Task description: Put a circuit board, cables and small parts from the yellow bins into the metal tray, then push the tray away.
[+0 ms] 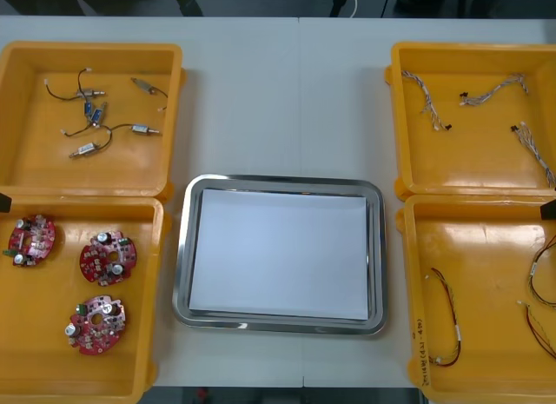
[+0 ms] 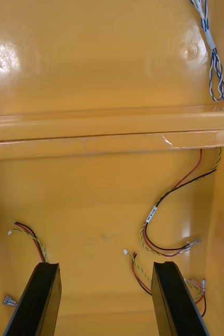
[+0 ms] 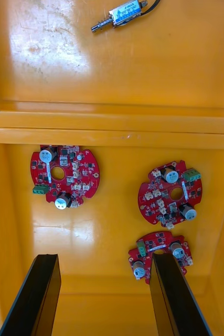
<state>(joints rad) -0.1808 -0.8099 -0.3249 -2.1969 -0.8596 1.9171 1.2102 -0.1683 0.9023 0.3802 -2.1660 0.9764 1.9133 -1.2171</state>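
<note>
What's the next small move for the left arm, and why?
Probably shift the left gripper slightly toward the nearest circuit board and lower onto it. Its fingers are open and hold nothing, that board sits beside one finger rather than between them, and the metal tray holds nothing yet. The right gripper hangs open over the cable bin.
</note>
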